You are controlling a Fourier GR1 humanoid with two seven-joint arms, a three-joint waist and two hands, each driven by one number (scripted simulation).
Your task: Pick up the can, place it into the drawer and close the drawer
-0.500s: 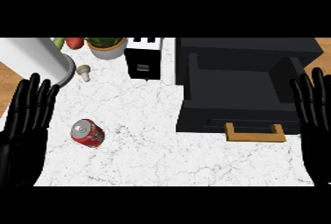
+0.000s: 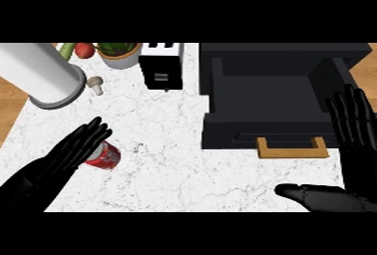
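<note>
A red can stands upright on the white marble counter, left of centre. My left hand stretches over its left side with straight fingers, covering part of it; nothing is gripped. The dark drawer stands pulled out at the right, its inside bare, with a wooden handle on its front. My right hand stays open at the right edge, fingers up beside the drawer, thumb low near the counter's front.
A large white cylinder stands at the back left with a small mushroom beside it. A bowl of vegetables and a black and white toaster line the back edge. Wood floor shows past both counter sides.
My left hand has swung inward from the left edge and now lies over the can. The right hand has shifted slightly, its thumb now showing low at the front.
</note>
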